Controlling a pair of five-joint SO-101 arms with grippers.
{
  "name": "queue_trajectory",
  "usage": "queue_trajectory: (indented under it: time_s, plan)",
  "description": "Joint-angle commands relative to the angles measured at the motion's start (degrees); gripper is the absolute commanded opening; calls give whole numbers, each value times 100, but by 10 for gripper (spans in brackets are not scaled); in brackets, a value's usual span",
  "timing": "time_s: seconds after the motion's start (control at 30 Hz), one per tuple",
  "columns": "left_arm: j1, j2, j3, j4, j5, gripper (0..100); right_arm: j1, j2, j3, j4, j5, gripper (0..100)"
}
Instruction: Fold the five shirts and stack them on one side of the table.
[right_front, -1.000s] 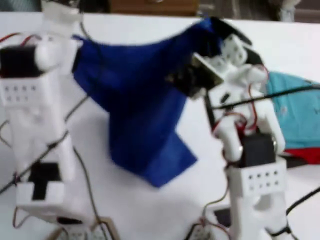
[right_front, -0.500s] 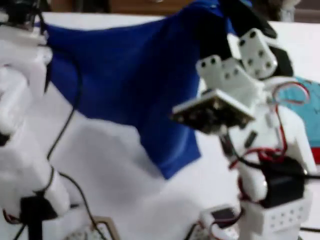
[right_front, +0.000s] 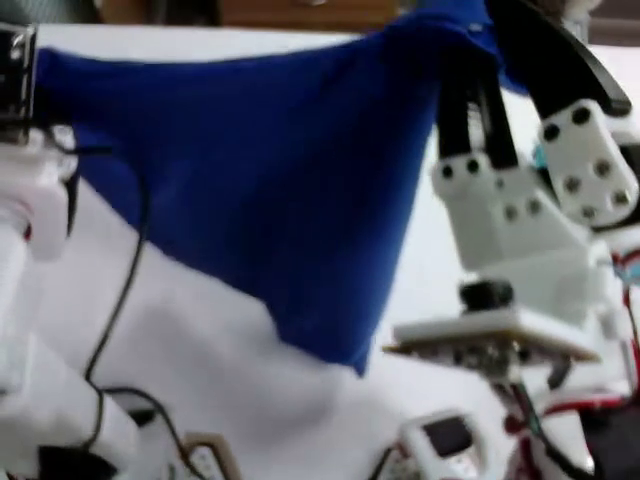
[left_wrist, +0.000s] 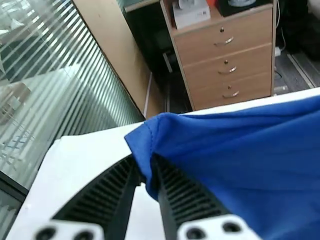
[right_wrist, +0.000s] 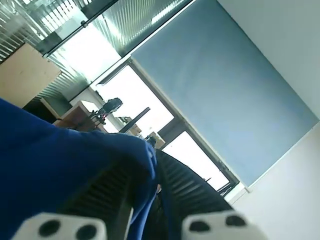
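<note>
Left gripper (left_wrist: 146, 175): I have it clenched on one corner of the blue shirt (right_front: 270, 190), the hem pinched between its ribbed jaws.
Right gripper (right_wrist: 150, 167): clamped on the opposite corner, held high.
Shirt: stretched in the air between both arms, its lower point hanging toward the table (right_front: 200, 370).
Why: I judge this spreads it open for laying flat and folding.
</note>
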Motion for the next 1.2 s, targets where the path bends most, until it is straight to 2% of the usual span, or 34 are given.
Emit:
queue_trajectory:
  time_s: [0.0,0.17,0.33,0.43,0.6,0.9,1.03,1.17]
  plan:
    - [-88,-158,-101,53,26,21,-4,22,-492,470,-9,21]
    - [-88,-176,-101,53,26,21,13,22,-835,840,-9,21]
    - [-62,-141,312,-149,26,21,22,75,-422,875,105,21]
    - [-62,-141,954,-519,26,21,-4,84,132,840,431,22]
    - [-62,-141,2571,-1503,9,21,-4,84,1451,752,492,22]
    - [-70,-132,5446,-4079,-18,21,31,268,4229,-1481,510,22]
    - [-88,-132,6141,-4765,-475,21,84,892,4352,-2044,501,22]
    - [-220,-123,6290,-4949,-651,21,92,1666,3974,-2334,475,22]
